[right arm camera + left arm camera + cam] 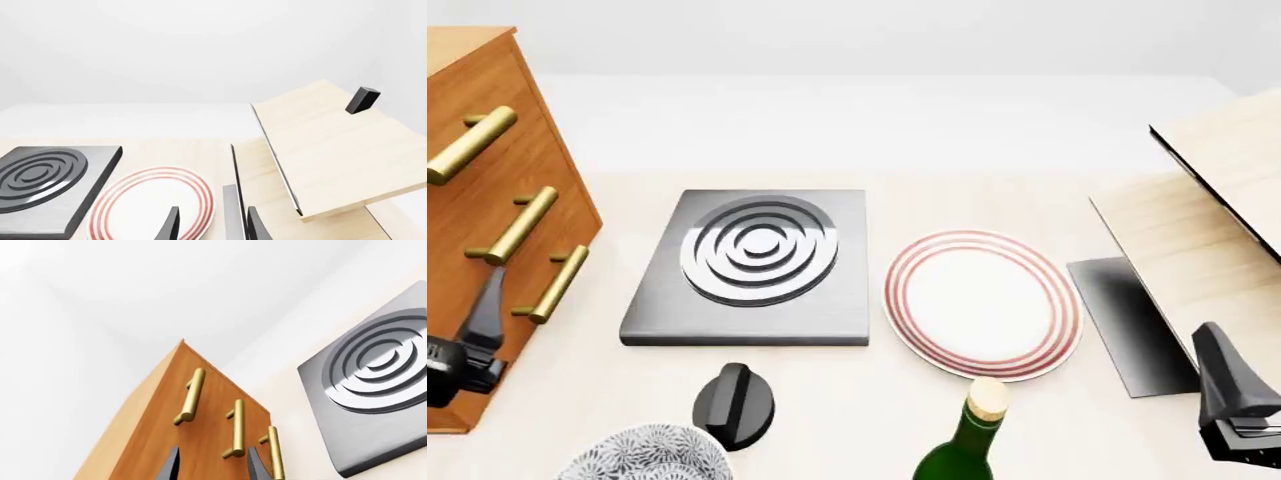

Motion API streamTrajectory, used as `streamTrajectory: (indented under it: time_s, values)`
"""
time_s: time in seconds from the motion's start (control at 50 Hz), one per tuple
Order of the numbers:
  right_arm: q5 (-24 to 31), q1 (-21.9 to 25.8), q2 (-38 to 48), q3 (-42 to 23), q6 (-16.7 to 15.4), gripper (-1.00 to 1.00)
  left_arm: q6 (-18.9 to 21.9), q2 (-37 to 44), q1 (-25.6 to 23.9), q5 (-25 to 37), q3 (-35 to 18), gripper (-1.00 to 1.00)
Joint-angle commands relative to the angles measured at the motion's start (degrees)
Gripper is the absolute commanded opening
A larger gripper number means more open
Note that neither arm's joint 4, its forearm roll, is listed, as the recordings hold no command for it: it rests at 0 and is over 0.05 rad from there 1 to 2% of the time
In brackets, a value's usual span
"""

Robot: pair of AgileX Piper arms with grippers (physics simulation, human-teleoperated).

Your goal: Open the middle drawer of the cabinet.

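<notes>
The middle drawer [487,215], an orange-brown wooden front with a brass bar handle [515,226], sits shut in the tall orange-brown wooden cabinet [467,110] at the left edge of your front view. Your left pincer [212,465] is spread open and empty, its fingers either side of that handle. Your right pincer [212,225], lower right, is open and empty above the pale tabletop [988,420].

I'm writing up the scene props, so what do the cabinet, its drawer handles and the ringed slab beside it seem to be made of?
The cabinet: orange-brown wood, or a wood-look veneer, with faint grain and a smooth satin face. The middle drawer's handle, like the other two: brass-coloured metal bar with a soft sheen. The ringed slab: matt dark grey metal by the look of it, though it could be plastic.
</notes>
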Motion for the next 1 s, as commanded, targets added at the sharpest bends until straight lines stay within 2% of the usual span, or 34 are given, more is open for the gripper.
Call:
streamTrajectory:
  time_s: [0.02,0.1,0.38,0.46,0.64,1.0]
  values:
    - [0.0,0.0,0.0,0.0,0.0,1.00,7.0,12.4,1.8,-15.7,3.7,1.00]
    - [0.0,0.0,0.0,0.0,0.0,1.00,8.2,15.8,2.4,-20.0,4.5,1.00]
    - [0.0,0.0,0.0,0.0,0.0,1.00,12.7,36.3,4.6,-41.2,6.9,1.00]
    - [0.0,0.0,0.0,0.0,0.0,1.00,12.9,37.9,5.0,-42.3,6.6,1.00]
    - [0.0,0.0,0.0,0.0,0.0,1.00,14.8,48.9,5.1,-51.9,6.5,1.00]
    - [0.0,0.0,0.0,0.0,0.0,1.00,17.3,52.9,5.8,-52.2,3.5,1.00]
